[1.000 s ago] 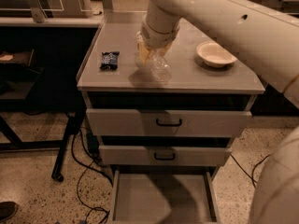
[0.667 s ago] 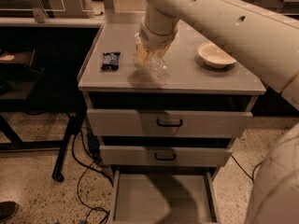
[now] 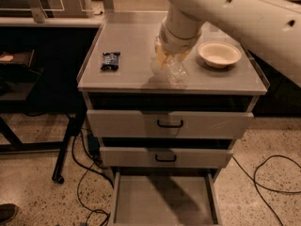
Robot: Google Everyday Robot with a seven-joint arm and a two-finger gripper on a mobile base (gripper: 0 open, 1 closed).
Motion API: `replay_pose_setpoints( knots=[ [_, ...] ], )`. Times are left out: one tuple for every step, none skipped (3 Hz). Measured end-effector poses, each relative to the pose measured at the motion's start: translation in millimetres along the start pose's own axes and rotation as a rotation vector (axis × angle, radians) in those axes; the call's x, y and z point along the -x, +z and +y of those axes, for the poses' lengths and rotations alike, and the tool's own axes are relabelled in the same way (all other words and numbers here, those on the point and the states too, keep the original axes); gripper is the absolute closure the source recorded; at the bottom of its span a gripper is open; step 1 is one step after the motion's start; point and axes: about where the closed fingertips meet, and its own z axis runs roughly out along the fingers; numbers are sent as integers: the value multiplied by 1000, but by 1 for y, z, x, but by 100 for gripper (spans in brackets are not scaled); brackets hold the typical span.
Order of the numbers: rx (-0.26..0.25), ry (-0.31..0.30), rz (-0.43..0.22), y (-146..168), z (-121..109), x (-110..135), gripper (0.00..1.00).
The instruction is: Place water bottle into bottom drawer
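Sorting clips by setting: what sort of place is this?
Probably a lab or workshop: a grey drawer cabinet, loose cables on the floor, and the gripper over the cabinet top at the water bottle.

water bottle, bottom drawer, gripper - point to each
water bottle (image 3: 176,74): camera view, clear crinkled body
bottom drawer (image 3: 141,202): camera view, bare grey floor, left part
gripper (image 3: 168,60): camera view, tip, right at the bottle just over the cabinet top (image 3: 131,72)

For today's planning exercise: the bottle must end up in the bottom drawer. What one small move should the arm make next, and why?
Probably a short lift straight up. The gripper sits right at the bottle, which it holds just over the cabinet top, while the bottom drawer already stands open below.
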Motion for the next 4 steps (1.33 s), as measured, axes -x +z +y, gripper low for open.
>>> replay_pose_setpoints(
  knots=[
    [-25, 55, 12, -20, -13, -32, 100],
    [-12, 89, 48, -34, -15, -66, 100],
    [-13, 88, 46, -40, -22, -71, 100],
    [-10, 97, 91, -53, -24, -108, 100]
  ],
)
